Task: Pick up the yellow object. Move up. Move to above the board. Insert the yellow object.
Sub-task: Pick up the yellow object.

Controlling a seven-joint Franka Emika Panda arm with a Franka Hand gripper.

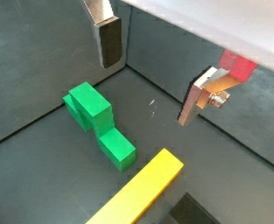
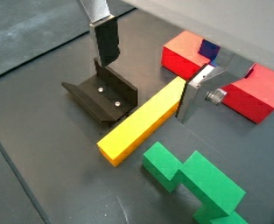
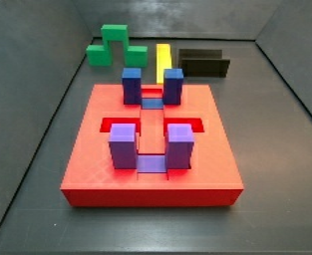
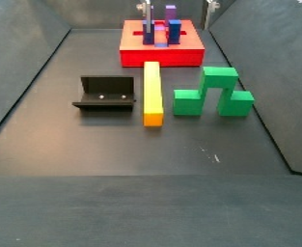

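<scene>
The yellow bar (image 4: 152, 93) lies flat on the dark floor (image 4: 115, 164), with one short end pointing toward the red board (image 4: 164, 48) and stopping just short of it. In a side view the bar (image 3: 162, 56) shows only as a strip behind the board (image 3: 152, 164), between the board's far pair of blue posts (image 3: 152, 86). In both wrist views the bar (image 1: 139, 191) (image 2: 145, 120) is untouched by the fingers.

On one long side of the bar stands the dark L-shaped fixture (image 4: 104, 95), just beside it with a narrow gap; a wrist view shows the same bracket (image 2: 101, 92) next to the bar. On the bar's opposite long side lies the green stepped block (image 4: 212, 93), near but apart; it appears again in the wrist views (image 1: 97, 122) (image 2: 195, 181) and at the far end of the floor in a side view (image 3: 112, 44).

The board carries recessed slots and upright blue and purple posts (image 3: 151, 145); the posts (image 4: 164, 29) rise from its top face.

The gripper (image 2: 147, 70) hangs above the floor over the bar's end away from the board, its two silver fingers (image 1: 108, 42) spread wide with nothing between them; the bar passes below the gap. In a wrist view the other finger (image 2: 194, 95) is seen beside the bar's end.
</scene>
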